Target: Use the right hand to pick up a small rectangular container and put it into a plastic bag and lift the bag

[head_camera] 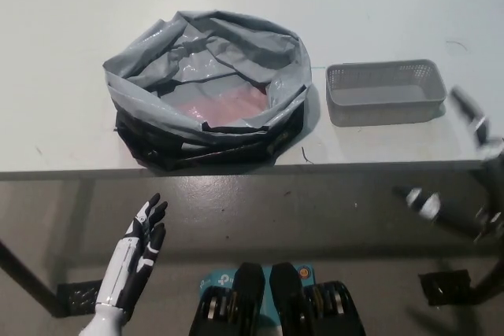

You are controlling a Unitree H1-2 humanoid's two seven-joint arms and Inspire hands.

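Basket (384, 93), grey perforated plastic and rectangular, sits on the table (63, 53) just right of the crumpled glossy bag (206, 88). Right hand (465, 163) blurred, empty, fingers spread. Left hand (142, 245) rests low, open.

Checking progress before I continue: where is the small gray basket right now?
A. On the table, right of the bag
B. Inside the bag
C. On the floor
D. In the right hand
A: the basket sits on the table beside the bag, apart from it, and the right hand holds nothing.
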